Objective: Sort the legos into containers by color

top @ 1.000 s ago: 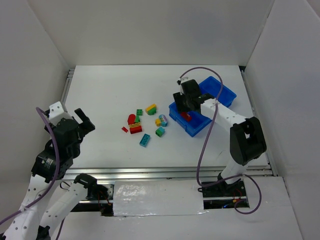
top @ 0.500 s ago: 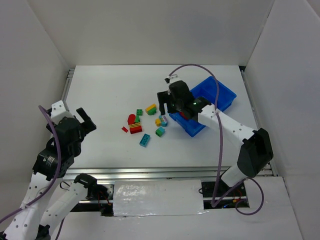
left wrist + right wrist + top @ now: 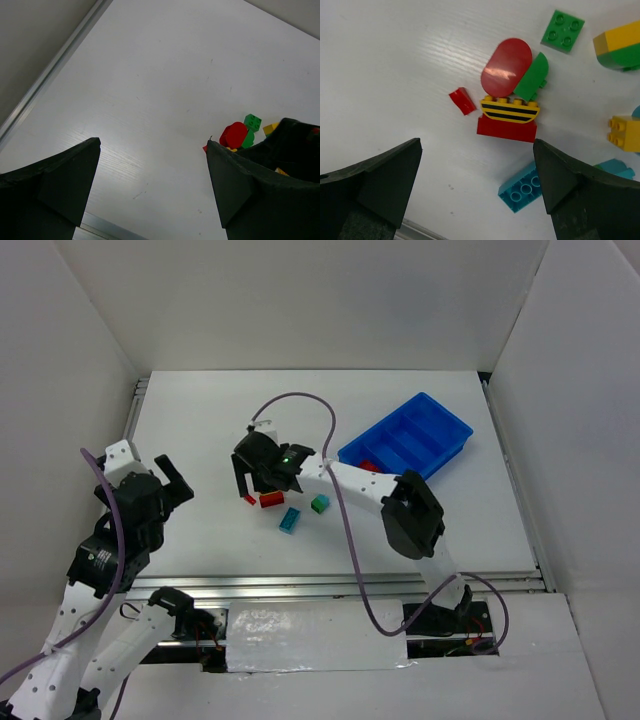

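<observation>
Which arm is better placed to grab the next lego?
Right. The right gripper, open, hangs over the legos, with the red brick nearly centred under it in the wrist view. The left gripper, also open, sits near the table's left edge, apart from them.

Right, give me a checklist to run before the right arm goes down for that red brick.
1. Right gripper open and empty: ok, the jaws stand wide with nothing between them.
2. Gripper above the target: ok, the red brick lies between the fingers in the right wrist view.
3. Target free of neighbours: not ok, the yellow striped piece sits tight against it, and the red oval and green piece crowd that.
4. Blue tray ready for reds: ok, a red piece lies in its left end compartment.
5. Left gripper out of the way: ok, open and off to the left of the pile.
6. Height above the table: cannot tell.
</observation>
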{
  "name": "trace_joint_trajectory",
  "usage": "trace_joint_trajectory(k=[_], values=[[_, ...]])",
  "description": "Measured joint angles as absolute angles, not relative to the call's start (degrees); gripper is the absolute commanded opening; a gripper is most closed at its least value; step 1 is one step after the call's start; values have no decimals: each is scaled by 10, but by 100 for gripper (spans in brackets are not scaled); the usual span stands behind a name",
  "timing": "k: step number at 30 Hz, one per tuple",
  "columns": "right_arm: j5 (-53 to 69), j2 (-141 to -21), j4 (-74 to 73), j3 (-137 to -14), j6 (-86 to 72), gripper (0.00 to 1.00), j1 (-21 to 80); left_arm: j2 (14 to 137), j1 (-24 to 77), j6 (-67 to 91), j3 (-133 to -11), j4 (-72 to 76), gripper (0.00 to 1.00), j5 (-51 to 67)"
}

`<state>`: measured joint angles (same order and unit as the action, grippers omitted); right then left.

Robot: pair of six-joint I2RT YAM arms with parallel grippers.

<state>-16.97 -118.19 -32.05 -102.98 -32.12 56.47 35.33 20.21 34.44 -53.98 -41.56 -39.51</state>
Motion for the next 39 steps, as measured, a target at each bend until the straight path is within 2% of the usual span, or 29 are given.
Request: trace_joint_trajectory(k=[7,20,26,29,31,33,34,39], values=[[-193,-1274,-394,-1113,-347,99,562,354,203,344,-540,-415,99,-395],[-171,-1290,-397,-1098,-358,97,560,354,204,344,-540,-415,99,-391],[-174,-1323,-396,-1098,-364,92,560,354,204,344,-540,-415,100,-390],[-177,-1329,-396,-1098,-364,69,560,354,204,344,-540,-415,99,-390],[-180,-1329,-394,-1097,-363,61,560,354,204,344,-540,-415,100,-390],[-185,-1329,-384,-1092,-364,32,559,354,204,344,-540,-415,100,-389],[-187,-1327,-378,-1087,-364,22,559,354,204,344,-540,-415,99,-388],[-190,-1291,-339,-1024,-351,18,560,354,204,344,-540,-415,100,-386]])
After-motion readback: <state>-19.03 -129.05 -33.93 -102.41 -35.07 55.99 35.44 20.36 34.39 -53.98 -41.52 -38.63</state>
